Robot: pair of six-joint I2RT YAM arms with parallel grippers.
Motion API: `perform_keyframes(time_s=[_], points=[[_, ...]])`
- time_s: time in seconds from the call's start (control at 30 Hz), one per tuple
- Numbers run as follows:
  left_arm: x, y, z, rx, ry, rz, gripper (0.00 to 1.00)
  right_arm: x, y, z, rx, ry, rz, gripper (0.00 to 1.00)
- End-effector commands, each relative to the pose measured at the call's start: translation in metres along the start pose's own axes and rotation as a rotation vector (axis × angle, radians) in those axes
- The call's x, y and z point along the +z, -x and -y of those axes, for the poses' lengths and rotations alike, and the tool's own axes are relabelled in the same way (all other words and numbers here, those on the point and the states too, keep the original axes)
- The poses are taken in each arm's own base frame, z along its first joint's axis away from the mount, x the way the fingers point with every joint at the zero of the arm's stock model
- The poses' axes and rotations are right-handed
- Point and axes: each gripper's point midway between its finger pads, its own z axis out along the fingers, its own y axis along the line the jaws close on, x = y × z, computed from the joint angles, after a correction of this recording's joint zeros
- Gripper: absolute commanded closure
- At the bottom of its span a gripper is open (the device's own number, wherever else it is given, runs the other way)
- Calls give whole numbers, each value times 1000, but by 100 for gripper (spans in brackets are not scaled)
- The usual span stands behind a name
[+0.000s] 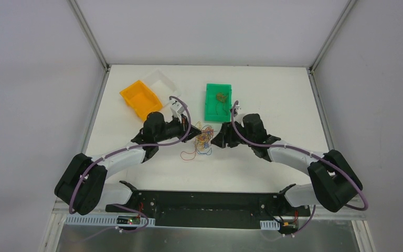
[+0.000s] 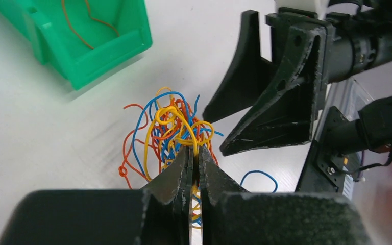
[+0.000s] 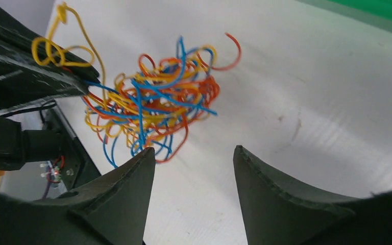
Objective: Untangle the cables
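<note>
The cables (image 1: 205,138) are a curly knot of thin orange, blue and yellow wires on the white table, between the two arms. My left gripper (image 2: 195,149) is shut on a yellow loop at the near side of the cables (image 2: 169,125), lifting part of the knot. In the top view the left gripper (image 1: 196,134) sits at the knot's left edge. My right gripper (image 3: 194,149) is open with nothing between its fingers, just short of the cables (image 3: 155,102). It faces the knot from the right (image 1: 218,140). A blue loop (image 2: 258,176) trails on the table.
A green bin (image 1: 208,105) behind the knot holds a few brownish wires (image 1: 221,97); its wall (image 2: 112,51) shows in the left wrist view. An orange bin (image 1: 139,98) and a white bin (image 1: 163,80) stand at the back left. An orange strand (image 1: 189,155) trails toward the arm bases.
</note>
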Motion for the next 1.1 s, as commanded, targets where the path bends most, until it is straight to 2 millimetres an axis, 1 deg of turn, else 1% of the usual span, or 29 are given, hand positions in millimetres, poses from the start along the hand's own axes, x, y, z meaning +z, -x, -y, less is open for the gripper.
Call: perform_keyframes(time_s=[0.0,0.2,0.27,0.37,0.4,0.47,0.6,0.83,0.9,0.93,1.0,1.07], points=[[-1,18,33,74,-169,69,96,3,29,-45,-27,219,104,39],[0,15,19,75,-93,55,96,-3,32,-51,-16,254,146,40],[0,15,8,68,-29,57,98,-5,31,-56,-18,279,142,40],[-2,16,-15,48,110,59,100,-6,29,-60,-16,298,131,40],[-3,17,-18,52,127,65,100,-5,28,-60,-14,297,128,40],[-6,20,-21,55,155,82,100,-4,26,-62,-13,307,117,40],[-11,23,-26,62,195,103,100,-2,21,-74,-21,353,93,40],[-15,26,-27,74,209,115,100,14,11,-70,-7,288,38,43],[-15,26,-27,77,210,118,100,18,9,-71,-11,283,21,48],[-16,26,-27,79,211,118,100,20,7,-72,-12,283,13,53],[-16,27,-27,80,212,119,100,22,6,-75,-13,285,4,68],[-17,27,-29,78,225,122,100,25,8,-70,0,249,12,90]])
